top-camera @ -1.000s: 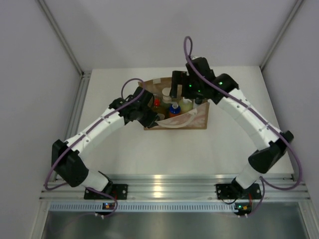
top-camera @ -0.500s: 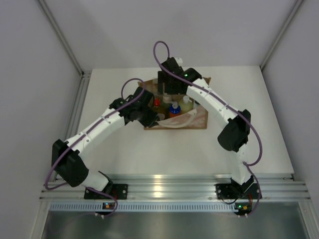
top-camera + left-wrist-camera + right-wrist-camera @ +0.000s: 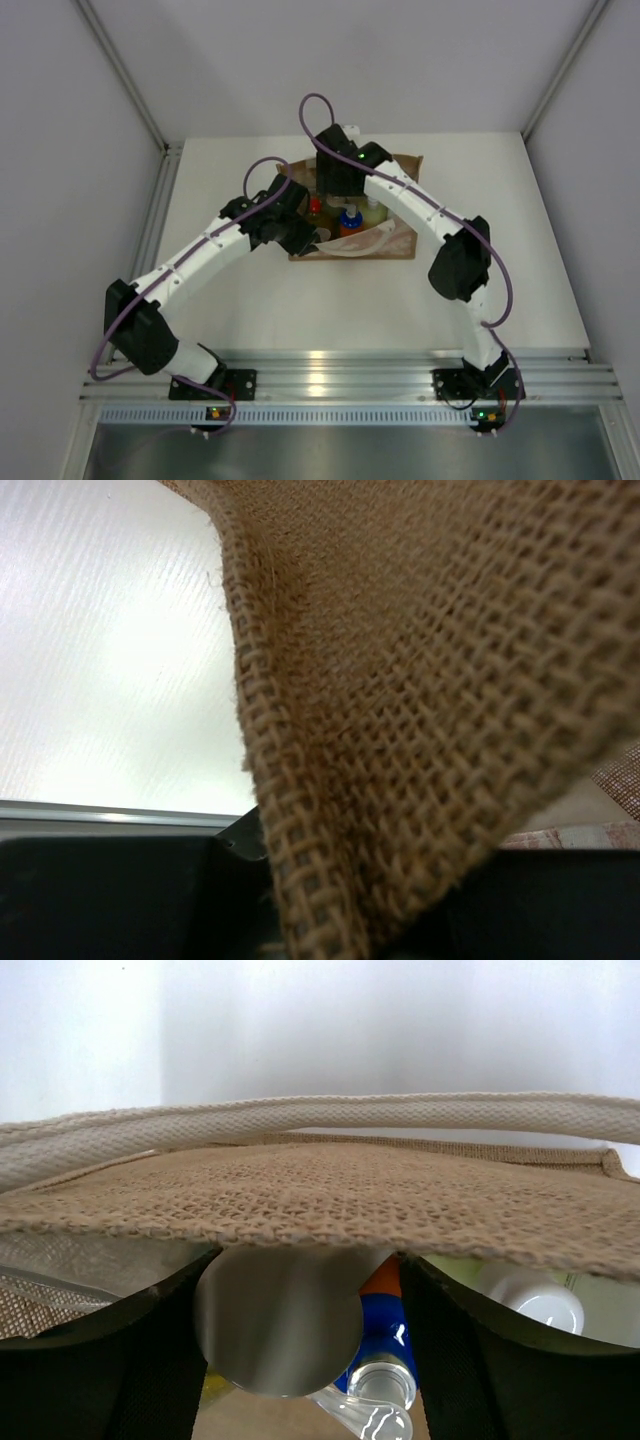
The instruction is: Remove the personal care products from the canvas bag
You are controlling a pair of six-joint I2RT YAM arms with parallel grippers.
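Since the earlier frames, the right arm has folded its elbow inward and swung its hand (image 3: 335,188) from the far right part of the canvas bag (image 3: 402,240) to the far middle part of the bag's opening. The left arm has not moved.

**Bag.** The canvas bag lies on the tabletop (image 3: 480,190), roughly centred between the two arms. A cream handle (image 3: 362,246) curves across its near side.

**Left hand.** The left hand (image 3: 303,238) is at the bag's near left corner. In the left wrist view, woven fabric fills most of the frame and runs down between the dark fingers (image 3: 120,900). The hand is clenched on the bag's wall.

**Right hand.** The right wrist view looks under the bag's rim and handle into the interior. The fingers (image 3: 130,1370) are partly open and closing, with the round end of the silvery tube (image 3: 278,1325) between them. Contact with the tube cannot be confirmed.

**Contents.** All visible products are inside the bag:
- The orange blue-capped bottle (image 3: 385,1320) stands just beside the tube.
- The pale-green white-capped bottle (image 3: 530,1300) stands further right.
- The yellow red-capped bottle (image 3: 315,210) stands near the left hand, as seen in the top view.
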